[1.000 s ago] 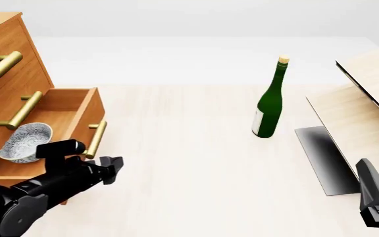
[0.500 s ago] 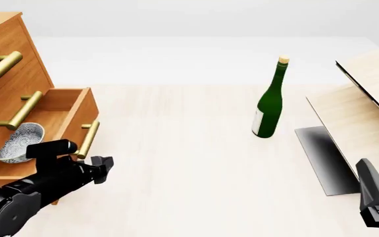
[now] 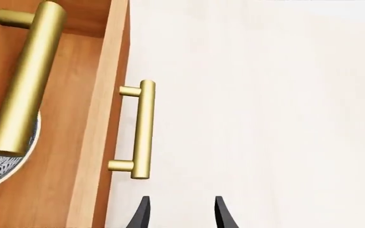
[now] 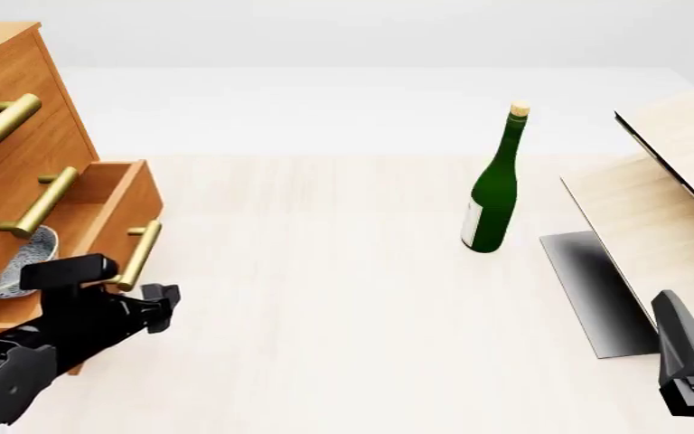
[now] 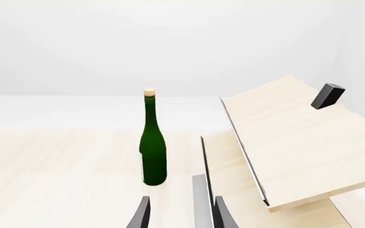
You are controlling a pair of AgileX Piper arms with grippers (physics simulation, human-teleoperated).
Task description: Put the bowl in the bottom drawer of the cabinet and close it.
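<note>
The bowl (image 4: 19,264), white-grey with a fine speckled pattern, lies inside the bottom drawer (image 4: 112,206) of the cabinet (image 4: 10,136), at the table's left; only part of its rim shows under the middle drawer's brass bar handle (image 4: 36,204). The bottom drawer is pulled partway out, its own brass handle (image 4: 137,257) facing right. The left gripper (image 4: 162,304) reaches forward low at the near left, just near of that handle; in the left wrist view its fingers (image 3: 140,216) stand a little apart with nothing between them. The right gripper (image 5: 181,216), low at the near right, also has its fingers slightly parted and empty. Out on the pale wood table (image 4: 323,271) stands a dark green bottle (image 4: 493,190) with a cork, upright; right of it is a slanted light-wood structure (image 4: 672,163).
</note>
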